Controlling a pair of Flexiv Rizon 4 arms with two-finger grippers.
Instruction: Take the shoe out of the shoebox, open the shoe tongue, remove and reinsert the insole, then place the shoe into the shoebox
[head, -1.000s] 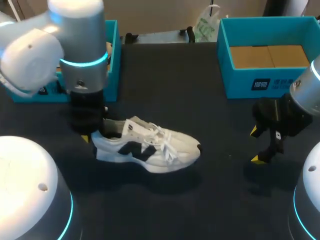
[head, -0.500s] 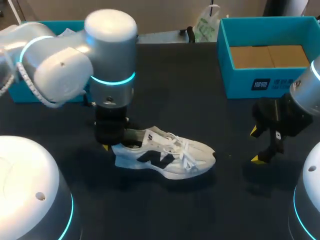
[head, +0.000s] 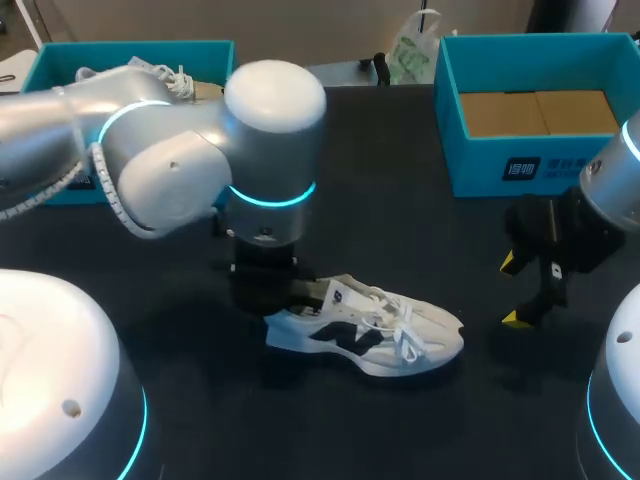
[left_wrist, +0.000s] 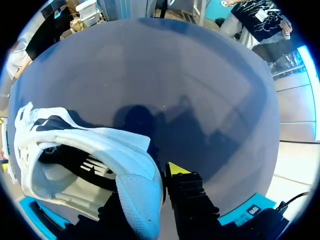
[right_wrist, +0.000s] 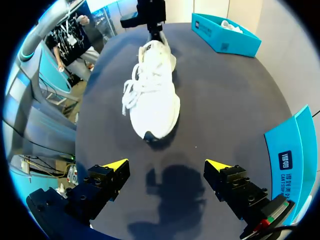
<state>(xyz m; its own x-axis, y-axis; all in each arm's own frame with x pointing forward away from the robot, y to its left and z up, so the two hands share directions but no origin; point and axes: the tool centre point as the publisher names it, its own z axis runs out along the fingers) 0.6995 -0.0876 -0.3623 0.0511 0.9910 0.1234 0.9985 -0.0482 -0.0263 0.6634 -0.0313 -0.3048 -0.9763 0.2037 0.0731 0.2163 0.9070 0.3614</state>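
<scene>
Here we are with the shoe (head: 365, 335) out on the dark table (head: 400, 210), sitting on its sole in the open stretch between the two teal boxes, toe pointing toward our right side. It's white with dark side panels, and its white laces are loose over the tongue. Our left arm (head: 190, 160) comes down right over the heel, and the left pincer (left_wrist: 150, 177) has it. In the left wrist view the padded heel collar sits squeezed between the fingers, one yellow-tipped finger (left_wrist: 175, 169) outside the back of the shoe and the other down inside the opening. Over on the other side, the right pincer (right_wrist: 166, 165) hangs above bare table with its fingers spread wide and nothing between them. From its wrist view the shoe (right_wrist: 152, 95) lies ahead of it, toe nearest, with the left pincer (right_wrist: 152, 20) at the far end on the heel. The right shoebox (head: 500, 165) stands at the far right corner, showing a brown cardboard floor. The left shoebox (head: 60, 60) stands at the far left, partly behind our left arm, and a second shoe (head: 165, 75) shows in it.
</scene>
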